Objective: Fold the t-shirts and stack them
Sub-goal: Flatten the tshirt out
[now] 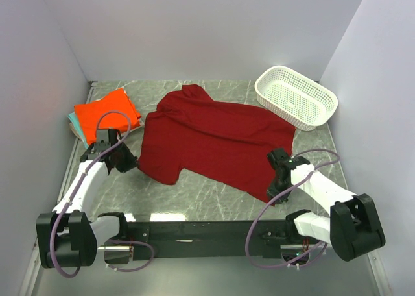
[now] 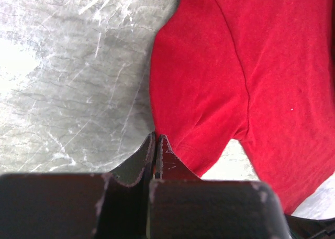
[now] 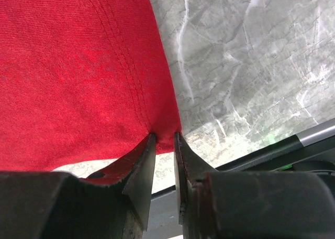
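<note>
A dark crimson red t-shirt (image 1: 214, 137) lies spread flat across the middle of the table. My left gripper (image 1: 130, 163) sits at its left sleeve. In the left wrist view that gripper (image 2: 156, 137) is shut, its tips pinching the edge of the sleeve (image 2: 193, 129). My right gripper (image 1: 273, 191) is at the shirt's near right hem corner. In the right wrist view its jaws (image 3: 165, 137) stand narrowly open, with the stitched hem corner (image 3: 165, 121) between the tips. An orange t-shirt (image 1: 107, 111) lies folded at the far left on top of a teal one (image 1: 71, 119).
A white perforated basket (image 1: 285, 69) stands at the back right, with nothing in it. Grey walls close in the left, back and right sides. The black rail (image 1: 194, 231) with both arm bases runs along the near edge.
</note>
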Motion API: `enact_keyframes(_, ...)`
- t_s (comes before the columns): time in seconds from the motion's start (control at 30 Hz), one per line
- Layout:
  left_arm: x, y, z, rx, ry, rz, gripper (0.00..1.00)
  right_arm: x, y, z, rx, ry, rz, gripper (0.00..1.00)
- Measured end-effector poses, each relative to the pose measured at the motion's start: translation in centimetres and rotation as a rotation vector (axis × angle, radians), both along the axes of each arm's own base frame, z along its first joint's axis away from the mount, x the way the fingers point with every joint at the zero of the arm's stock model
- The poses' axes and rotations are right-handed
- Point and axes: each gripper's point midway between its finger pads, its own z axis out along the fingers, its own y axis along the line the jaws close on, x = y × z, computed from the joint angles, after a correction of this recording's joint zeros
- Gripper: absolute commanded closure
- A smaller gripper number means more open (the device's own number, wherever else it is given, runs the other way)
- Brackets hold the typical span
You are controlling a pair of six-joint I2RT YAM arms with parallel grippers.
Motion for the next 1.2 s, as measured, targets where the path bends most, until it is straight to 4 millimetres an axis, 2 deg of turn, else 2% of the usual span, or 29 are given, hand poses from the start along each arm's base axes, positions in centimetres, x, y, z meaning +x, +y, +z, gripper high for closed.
enact_keyframes(0.4, 1.0, -0.2, 1.7, -0.017, -0.045, -0.008, 1.0, -0.4, 0.8, 0.0, 0.001, 0.025, 0.071, 0.62)
enact_keyframes(0.53, 1.0, -0.2, 1.8, -0.018, -0.046, -0.006, 1.0, -0.6, 1.1, 0.0, -0.002, 0.038, 0.091, 0.62)
enact_keyframes(0.67, 1.0, -0.2, 1.8, -0.019, -0.046, -0.005, 1.0, -0.6, 1.4, 0.0, -0.002, 0.046, 0.102, 0.73)
enact_keyframes(0.7, 1.0, -0.2, 1.8, -0.02, -0.046, -0.006, 1.0, -0.5, 1.5, 0.0, 0.0, 0.046, 0.104, 0.79)
enact_keyframes(0.87, 1.0, -0.3, 1.8, -0.028, -0.046, -0.01, 1.0, -0.3, 2.0, -0.1, 0.013, 0.042, 0.112, 0.96)
enact_keyframes(1.07, 1.2, -0.4, 2.3, -0.033, -0.051, -0.012, 1.0, -0.5, 2.0, 0.0, 0.011, 0.046, 0.124, 1.0)
enact_keyframes(1.2, 1.5, -0.2, 3.4, -0.025, -0.064, -0.009, 1.0, -1.6, 2.1, 0.5, 0.016, 0.095, 0.164, 1.0)
